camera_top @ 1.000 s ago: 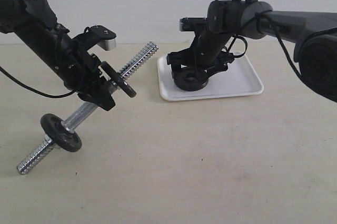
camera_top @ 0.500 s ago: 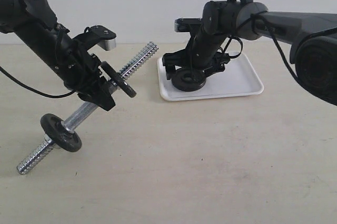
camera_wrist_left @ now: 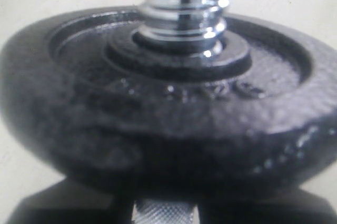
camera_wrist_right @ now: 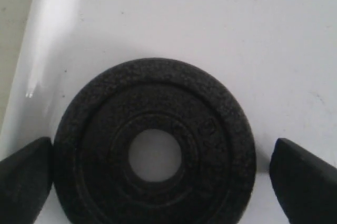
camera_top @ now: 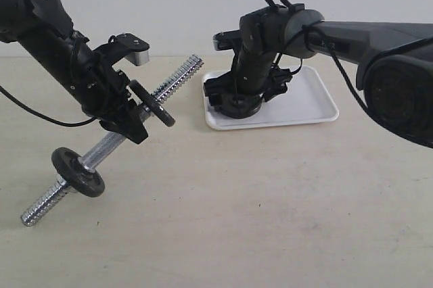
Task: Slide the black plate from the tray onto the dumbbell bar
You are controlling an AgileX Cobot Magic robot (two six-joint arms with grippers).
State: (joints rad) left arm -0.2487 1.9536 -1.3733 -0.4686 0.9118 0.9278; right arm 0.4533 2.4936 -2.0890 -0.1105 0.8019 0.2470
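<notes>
Left gripper (camera_top: 132,115) has the bar (camera_top: 177,75) clamped mid-shaft, jaws clenched on the knurled grip. The bar sits at a slant: low end down by the surface (camera_top: 270,220), high threaded end poking up toward the tray (camera_top: 308,109). Looks deliberate, w/ the free end bare and aimed at the other arm, ready to take a disc. 2 discs ride the bar already: a lower disc (camera_top: 78,171) near the bottom end and an upper disc (camera_wrist_left: 158,113) right against the left jaws.

Over to the right gripper (camera_wrist_right: 164,179): it's down over the tray w/ jaws released and spread either side of the black plate (camera_wrist_right: 155,145). The plate lies flat on the tray floor, in the corner nearest the bar. My read is it's lining up for a rim pinch, nothing gripped yet.

Trouble spots:
- In the exterior view the right arm covers most of the plate.
- In the right wrist view both fingertips are cut off at the frame edge. 1 sits just beside the rim, touching or not I can't tell; the other is clearly apart.
- The left wrist view is blurry, w/ the upper disc blocking nearly all of the jaws.
- Collar nuts: can't make any out.
</notes>
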